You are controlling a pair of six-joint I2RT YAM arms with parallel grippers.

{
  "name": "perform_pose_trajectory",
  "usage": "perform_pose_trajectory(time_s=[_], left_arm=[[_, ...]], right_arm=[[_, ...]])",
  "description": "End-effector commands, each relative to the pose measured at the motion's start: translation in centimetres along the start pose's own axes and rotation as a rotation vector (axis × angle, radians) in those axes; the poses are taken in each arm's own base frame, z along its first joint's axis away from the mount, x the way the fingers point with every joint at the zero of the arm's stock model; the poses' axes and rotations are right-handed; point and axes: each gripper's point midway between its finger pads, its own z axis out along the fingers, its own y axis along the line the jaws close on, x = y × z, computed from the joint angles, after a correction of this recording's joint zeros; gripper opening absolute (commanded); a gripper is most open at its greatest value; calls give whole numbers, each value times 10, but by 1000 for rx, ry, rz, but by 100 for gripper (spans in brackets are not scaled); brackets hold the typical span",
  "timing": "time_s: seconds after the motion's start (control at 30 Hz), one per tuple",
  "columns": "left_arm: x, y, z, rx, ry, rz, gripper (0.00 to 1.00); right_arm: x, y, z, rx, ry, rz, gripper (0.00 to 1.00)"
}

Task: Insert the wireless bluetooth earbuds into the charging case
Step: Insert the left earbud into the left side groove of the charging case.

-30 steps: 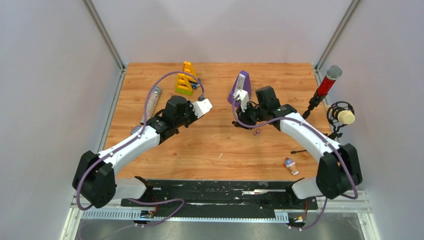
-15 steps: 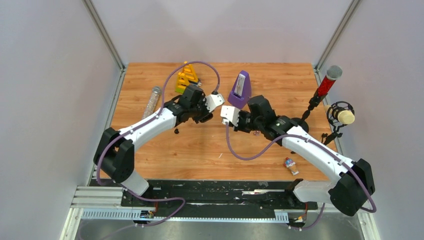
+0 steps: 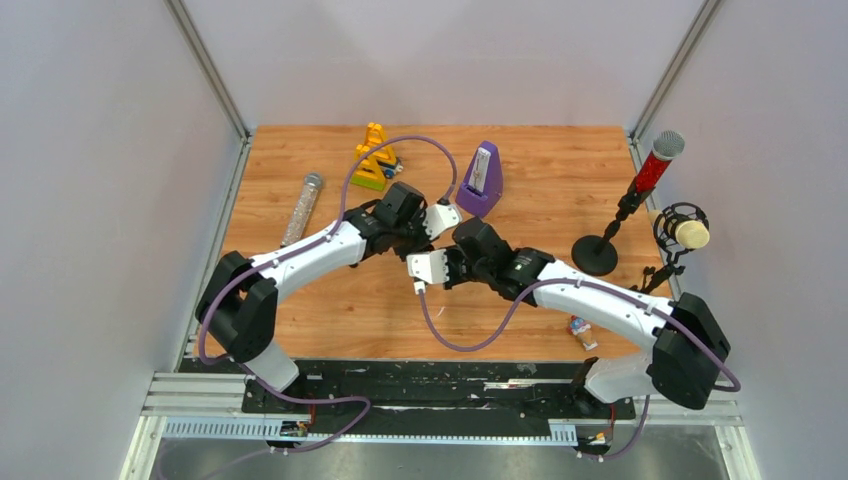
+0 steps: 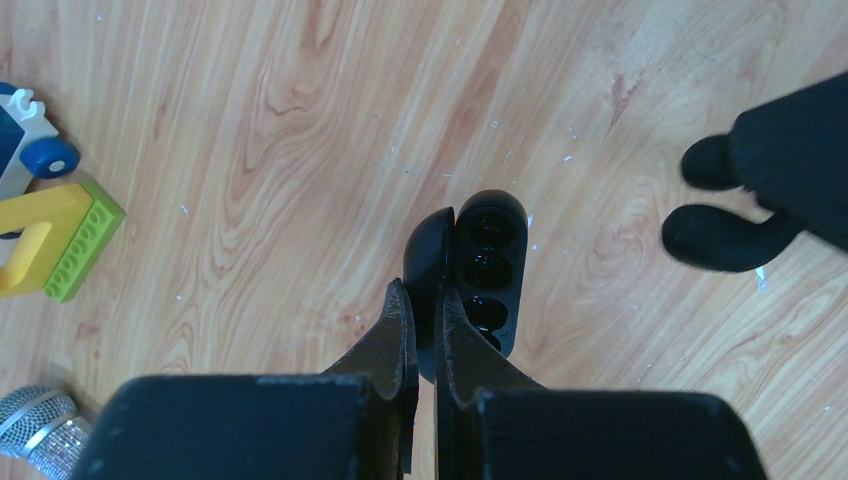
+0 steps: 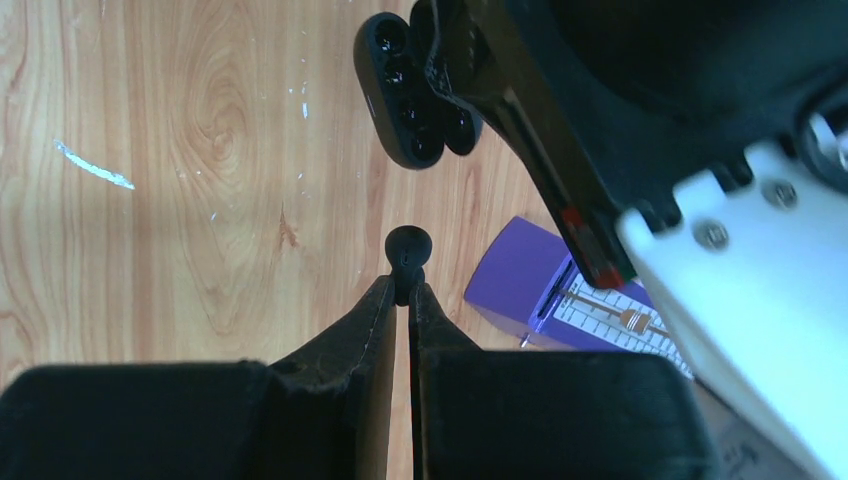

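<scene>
The left gripper [image 4: 425, 322] has its two black fingers pressed tight on the near end of the small glossy black oval charging case [image 4: 488, 262]. The case juts out past the fingertips. It stands open, with the lid hinged to the left of the tray and the dark round wells showing. Whether a bud already sits in any well cannot be told. Well off to the left of these fingers, a yellow and green plastic toy brick [image 4: 55, 240] lies on the light wooden tabletop [image 4: 250, 130]. Back by the wrist on the same side is a silvery glittering cylinder [image 4: 35, 425].

The right gripper [image 5: 408, 292] pinches a tiny black rounded wireless earbud [image 5: 408, 247] between its closed fingers, and the bud pokes out just beyond the tips. Ahead of those tips, and apart from the bud, the open case hangs in the left gripper's grasp with its wells turned towards the bud. Just to the right of the right fingers stands a purple pyramid-shaped metronome [image 5: 535, 285].
</scene>
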Motion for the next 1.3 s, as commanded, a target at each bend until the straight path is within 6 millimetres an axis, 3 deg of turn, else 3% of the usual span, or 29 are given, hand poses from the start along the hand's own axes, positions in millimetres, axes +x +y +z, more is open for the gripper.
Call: perform_pose_trajectory(time_s=[0.0,0.27,0.8,1.27], left_arm=[[-19,2,-4,-14,-40,1,0],[-23,-10,-4,25,-51,29,0],[-23,-24,-3,99,-62,61,0],[-25,-25,-6,99,-67,77,0]], right_arm=[[-7,-14,6,64,33,-83,3],[-15,0,22,30,63,-169,3],[-26,-4,37,75,98,-304,3],[-15,10,46,32,143,-369,4]])
